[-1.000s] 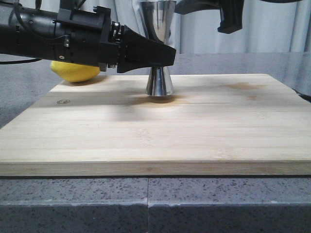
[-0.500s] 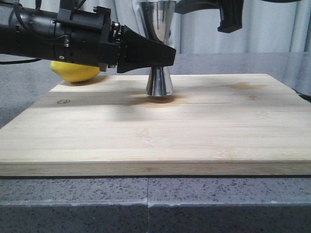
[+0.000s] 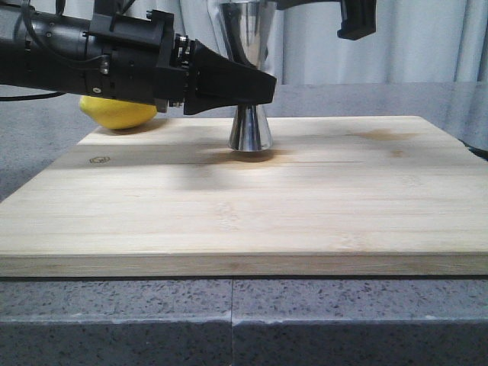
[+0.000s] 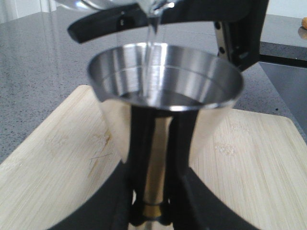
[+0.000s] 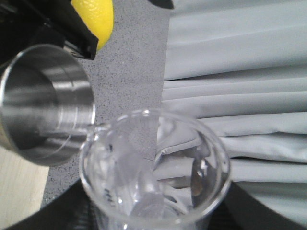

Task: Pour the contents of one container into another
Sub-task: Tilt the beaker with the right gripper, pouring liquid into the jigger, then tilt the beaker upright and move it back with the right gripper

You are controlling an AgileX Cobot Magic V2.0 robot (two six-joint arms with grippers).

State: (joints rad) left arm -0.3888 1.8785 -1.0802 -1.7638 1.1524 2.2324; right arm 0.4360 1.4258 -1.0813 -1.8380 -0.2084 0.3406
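The steel jigger (image 3: 249,130) stands upright on the wooden board (image 3: 305,198), its gold-banded waist clamped between my left gripper (image 3: 255,90) fingers. From the left wrist view I look into its open cup (image 4: 165,76), and my left gripper (image 4: 153,207) is shut on the waist. Tilted over the cup is the clear glass beaker (image 5: 153,167), held in my right gripper (image 5: 153,215), its spout lip at the jigger's (image 5: 45,103) rim. A thin clear stream (image 4: 151,36) runs from the beaker (image 4: 144,5) into the cup. My right gripper (image 3: 357,19) shows only partly at the top of the front view.
A yellow lemon (image 3: 118,113) lies behind the board's back left corner, under the left arm. A grey speckled counter (image 3: 229,320) surrounds the board. Pale curtains (image 5: 240,72) hang behind.
My right gripper has shifted slightly up and to the left. The left gripper and jigger have stayed put.
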